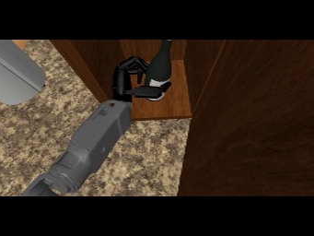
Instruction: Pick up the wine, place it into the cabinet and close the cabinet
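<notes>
- wine (160, 64) is tilted inside the cabinet (254, 115), on its wooden shelf (173, 103), neck pointing toward 12 o'clock and the white-banded base resting near the shelf's middle.
- cabinet is holding only this one bottle in the compartment that is showing; its door (254, 138) is hanging open, filling the view from 1 to 5 o'clock.
- left hand (126, 76) is sitting inside the opening at 9 o'clock of the bottle, its thumb reaching across to touch the bottle's base while the fingers are arching loosely beside the glass rather than wrapping it.
- left forearm (95, 138) is running in from 7 o'clock over the speckled counter (23, 133).
- grey object (9, 69) is showing at 10 o'clock, well apart from the cabinet; whether it is the other arm cannot be told.
</notes>
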